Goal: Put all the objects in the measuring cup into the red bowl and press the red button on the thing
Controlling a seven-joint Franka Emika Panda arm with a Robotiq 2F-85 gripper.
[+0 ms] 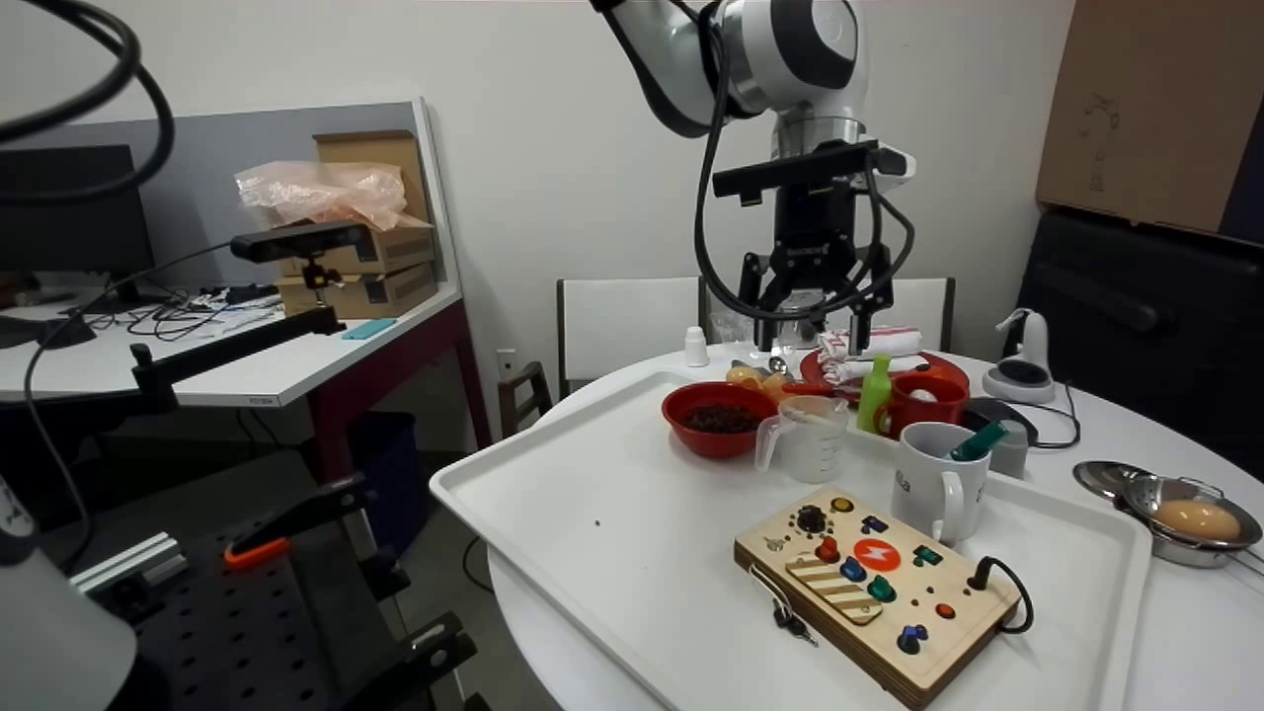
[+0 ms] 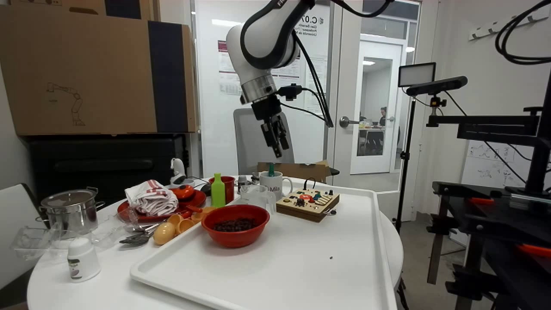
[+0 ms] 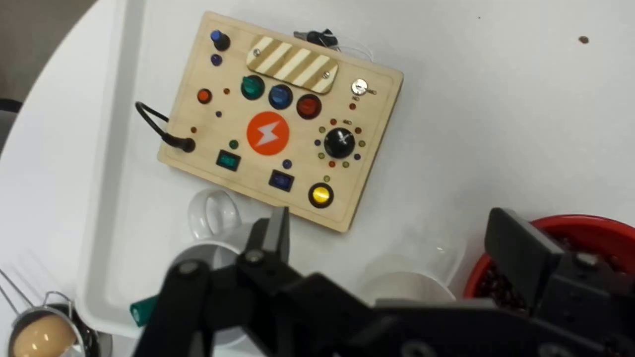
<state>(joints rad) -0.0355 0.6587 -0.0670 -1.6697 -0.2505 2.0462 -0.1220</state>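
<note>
Our round desk [image 2: 112, 288] spreads low in an exterior view, a white tray [image 1: 553, 484] on top. Upper centre in the wrist view lies the wooden button board [image 3: 302, 136]. Our end effector [image 1: 811, 334] hangs raised, jaws wide apart, holding nothing — pressing so, a lone tip could slip or shove the board. Descending too soon, we might jar the red bowl [image 1: 711, 444], mid-frame in an exterior view, topple the apparently emptied measuring cup [image 1: 815, 452] beside it, and spill the bowl's dark beans [image 2: 235, 224]. The red button [image 3: 204, 95], upper left in the wrist view, is small — poor aim misses it.
</note>
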